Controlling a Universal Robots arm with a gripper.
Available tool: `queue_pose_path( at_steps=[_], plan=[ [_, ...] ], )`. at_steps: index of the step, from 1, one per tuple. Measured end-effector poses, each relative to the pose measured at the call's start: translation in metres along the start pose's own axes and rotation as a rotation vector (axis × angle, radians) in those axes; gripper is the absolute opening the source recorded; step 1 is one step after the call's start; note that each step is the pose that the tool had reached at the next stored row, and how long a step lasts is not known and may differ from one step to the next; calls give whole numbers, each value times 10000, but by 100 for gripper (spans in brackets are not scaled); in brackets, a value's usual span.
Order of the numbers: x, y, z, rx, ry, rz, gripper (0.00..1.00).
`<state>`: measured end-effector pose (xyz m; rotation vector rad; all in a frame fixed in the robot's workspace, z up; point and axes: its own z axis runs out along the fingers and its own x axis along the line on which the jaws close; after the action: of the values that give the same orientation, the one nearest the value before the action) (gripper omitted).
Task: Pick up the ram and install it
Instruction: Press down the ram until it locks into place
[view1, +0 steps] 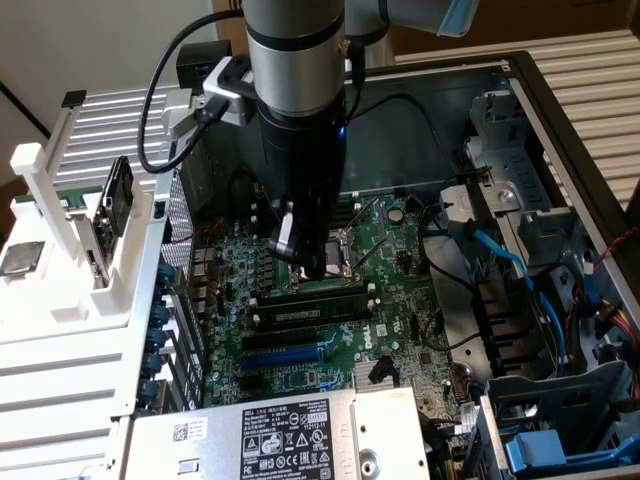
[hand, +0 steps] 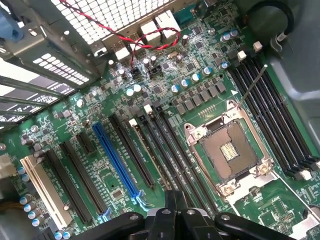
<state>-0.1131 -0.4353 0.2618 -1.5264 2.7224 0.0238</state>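
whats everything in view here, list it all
motherboard: one, green, inside the open case
cpu socket: one, silver frame, mid-board
memory slots: several, black, both sides of the socket
expansion slot: one, blue, beside black slots
ram: one, dark green, apparently in a slot under the jaws
rack: one, white, exterior view's left
cables: blue, exterior view's right
gripper: one, black, jaws shut over the slots
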Motion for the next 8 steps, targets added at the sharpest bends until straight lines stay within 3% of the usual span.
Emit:
queue_pose_path(
  at_steps=[8],
  plan=[
    [0,0,-1,29,-3,1182,10]
  ],
)
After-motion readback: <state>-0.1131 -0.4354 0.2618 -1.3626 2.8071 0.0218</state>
